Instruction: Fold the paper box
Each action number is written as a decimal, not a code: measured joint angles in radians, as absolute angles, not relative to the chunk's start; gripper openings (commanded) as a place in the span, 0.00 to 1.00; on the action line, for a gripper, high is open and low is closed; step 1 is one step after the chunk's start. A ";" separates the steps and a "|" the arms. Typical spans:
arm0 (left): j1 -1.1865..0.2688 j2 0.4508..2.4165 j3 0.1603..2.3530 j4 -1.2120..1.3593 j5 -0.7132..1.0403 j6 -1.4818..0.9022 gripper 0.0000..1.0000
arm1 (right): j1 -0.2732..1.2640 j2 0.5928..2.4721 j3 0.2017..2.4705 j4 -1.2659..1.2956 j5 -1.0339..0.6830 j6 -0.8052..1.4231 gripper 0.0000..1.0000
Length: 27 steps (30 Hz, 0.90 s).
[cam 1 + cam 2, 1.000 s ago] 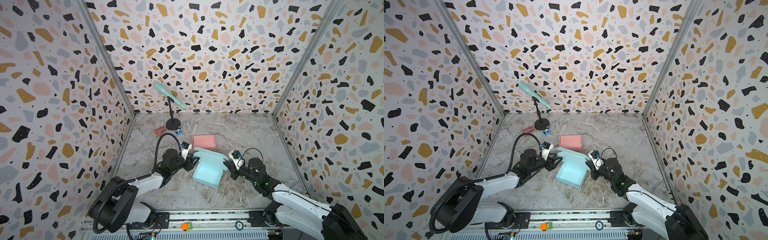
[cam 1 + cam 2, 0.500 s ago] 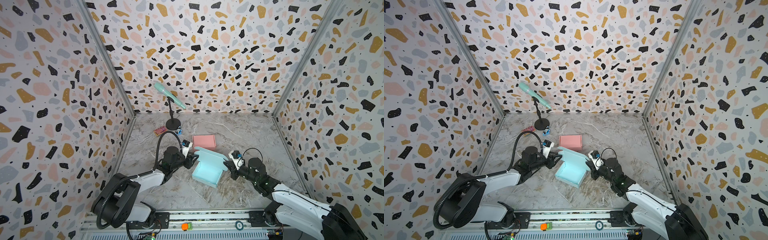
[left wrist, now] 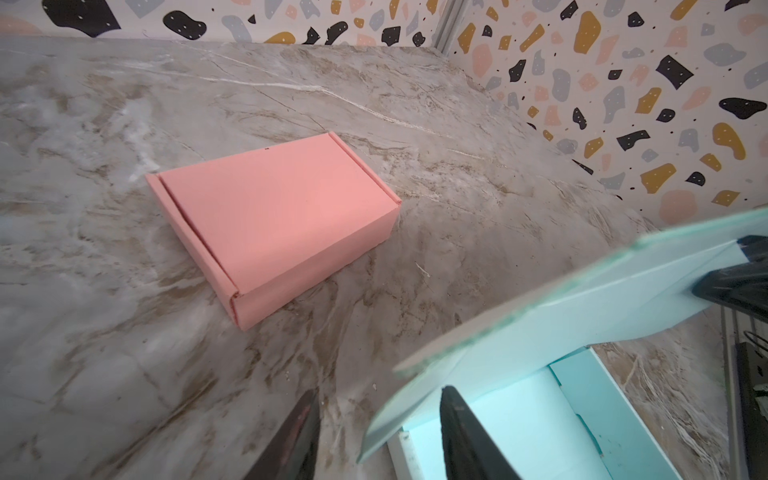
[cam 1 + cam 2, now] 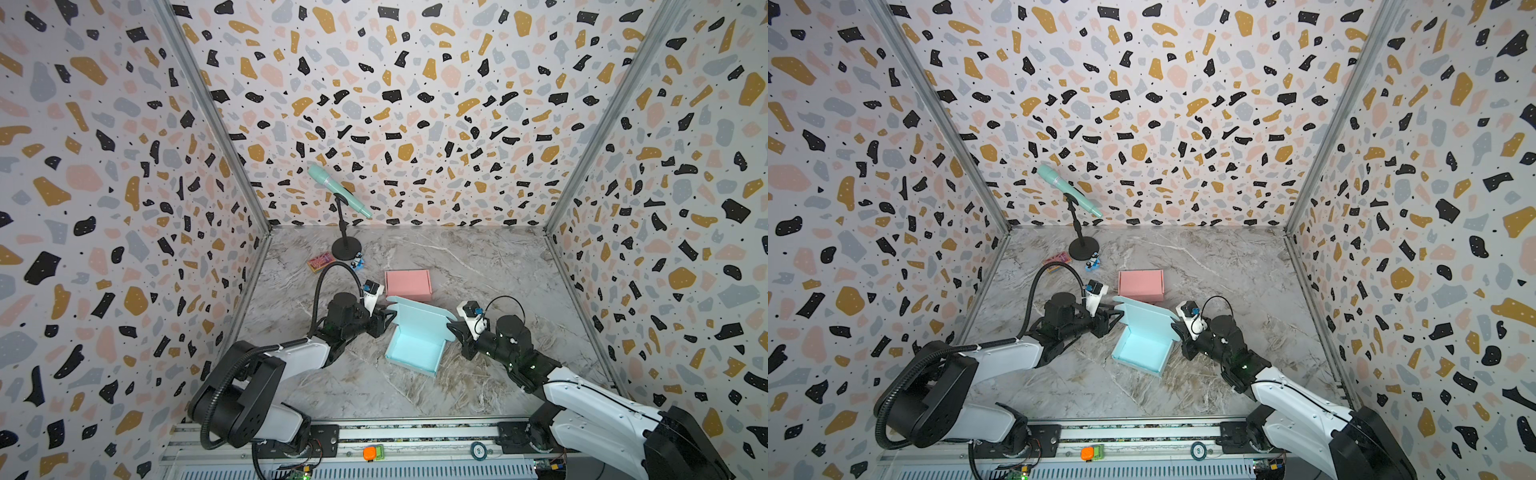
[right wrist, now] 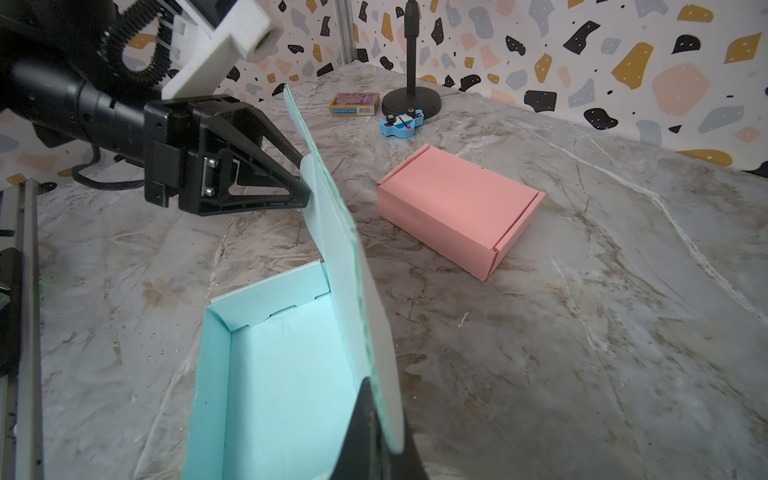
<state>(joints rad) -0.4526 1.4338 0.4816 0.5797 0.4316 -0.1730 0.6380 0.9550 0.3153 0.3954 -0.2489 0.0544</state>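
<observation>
Two claws at the blue box (image 4: 412, 348), mid-worktop: your right claw (image 4: 451, 328) pinches its raised lid (image 4: 419, 318); your left claw (image 4: 392, 316) stands parted, astride the lid's other end.

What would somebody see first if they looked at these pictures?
Probably the light blue box in the middle of the table, open, its lid standing up between the left end effector and the right end effector. Just behind it lies a closed pink box, and at the back a mint-green microphone leans on a black stand, all inside busy speckled walls.
</observation>
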 measured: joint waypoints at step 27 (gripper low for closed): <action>-0.451 1.373 0.485 0.588 0.481 -0.168 0.19 | 0.638 0.962 0.318 0.394 -0.242 0.054 0.00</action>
<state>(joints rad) -0.4507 1.3727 0.4850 0.5880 0.4812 -0.1677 0.6380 0.9623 0.3176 0.3943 -0.2417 0.0544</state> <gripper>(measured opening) 0.196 0.057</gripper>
